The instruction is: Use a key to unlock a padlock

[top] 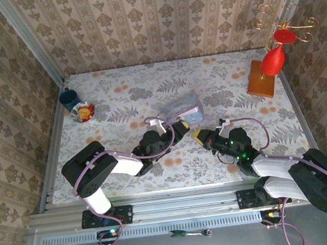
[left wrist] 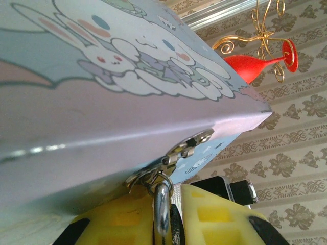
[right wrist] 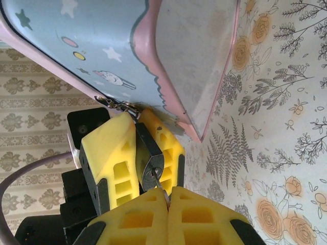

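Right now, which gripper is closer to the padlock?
Left. The left gripper is clamped on the padlock; the right gripper sits just off it, pinching the key at its keyhole.

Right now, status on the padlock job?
Left gripper shut on padlock, shackle through hasp on tin. Right gripper shut on key, tip at keyhole. Nothing blocking.

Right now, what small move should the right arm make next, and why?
Probably push the key a little deeper, straight along its blade. Its tip sits in the padlock keyhole, but bare blade shows before the shut right jaws. The left jaws hold the padlock.
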{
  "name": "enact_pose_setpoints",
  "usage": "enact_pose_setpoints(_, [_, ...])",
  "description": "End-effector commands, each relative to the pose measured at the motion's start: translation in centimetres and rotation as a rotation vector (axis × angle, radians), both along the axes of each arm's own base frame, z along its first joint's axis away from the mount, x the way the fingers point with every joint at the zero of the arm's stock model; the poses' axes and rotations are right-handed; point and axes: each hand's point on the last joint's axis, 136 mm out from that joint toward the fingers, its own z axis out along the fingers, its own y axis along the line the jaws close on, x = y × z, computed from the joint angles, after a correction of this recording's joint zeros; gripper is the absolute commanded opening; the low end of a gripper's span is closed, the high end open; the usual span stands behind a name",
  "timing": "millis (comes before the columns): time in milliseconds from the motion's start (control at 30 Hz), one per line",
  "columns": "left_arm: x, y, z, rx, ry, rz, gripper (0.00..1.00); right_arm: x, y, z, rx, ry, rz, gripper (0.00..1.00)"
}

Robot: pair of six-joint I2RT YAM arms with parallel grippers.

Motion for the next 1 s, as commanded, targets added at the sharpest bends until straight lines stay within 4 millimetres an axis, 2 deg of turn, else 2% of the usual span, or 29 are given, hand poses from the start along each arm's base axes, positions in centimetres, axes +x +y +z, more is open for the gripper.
enact_pose_setpoints(0, [-4.1,-2.2,3.6,-0.089,-0.087,-0.197,0.00,0.9,-0.5,2.1,-0.013,-0.088,-0.098,0.00])
enact_pose_setpoints(233, [-3.9,-2.8,4.4,-0.093,-0.103,-0.210,0.00,0.2,0.8,2.6,-0.010,-0.107,-0.071,0.00])
enact_pose_setpoints(400, [-4.7,-3.3,5.3,-0.099,-0.120,-0.238,0.00,0.5,1.5,3.1,0.021,-0.117,-0.055,0.00])
enact_pose_setpoints(500, [-5.7,-4.3,5.7,-0.096,-0.135,-0.296,0.00,0.8,2.2,4.4,0.068,-0.137,-0.028,0.00])
enact_pose_setpoints(600, [-7.1,-5.3,5.7,-0.094,-0.135,-0.342,0.00,1.0,2.9,5.7,0.117,-0.157,-0.004,0.00])
enact_pose_setpoints(667, [-7.6,-5.6,5.5,-0.094,-0.134,-0.357,0.00,1.1,2.9,5.9,0.122,-0.158,-0.005,0.00])
enact_pose_setpoints(833, [-7.9,-5.6,5.0,-0.089,-0.126,-0.370,0.00,1.6,2.3,6.1,0.127,-0.158,-0.021,0.00])
enact_pose_setpoints(967, [-7.9,-5.9,4.5,-0.088,-0.112,-0.379,0.00,1.5,2.8,6.5,0.135,-0.162,-0.009,0.00])
